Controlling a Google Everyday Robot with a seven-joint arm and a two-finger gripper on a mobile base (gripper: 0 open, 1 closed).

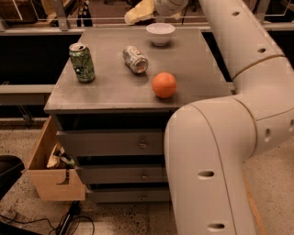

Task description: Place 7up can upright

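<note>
White arm (216, 151) arches high — pincer (140, 11) at far edge of table (197, 59), grip unreadable.

The white arm (216, 151) bends up from lower right (elbow nearest), its gripper (139, 12) high at top centre.

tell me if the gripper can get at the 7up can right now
Probably yes: the gripper hangs above the far edge of the table, behind the 7up can, which lies on its side, apart from the bowl, orange ball and green can.

Tool (140, 11) over cabinet (197, 59) rear; free gaps between green can (82, 62), 7up can (136, 59), orange ball (164, 85)
</note>
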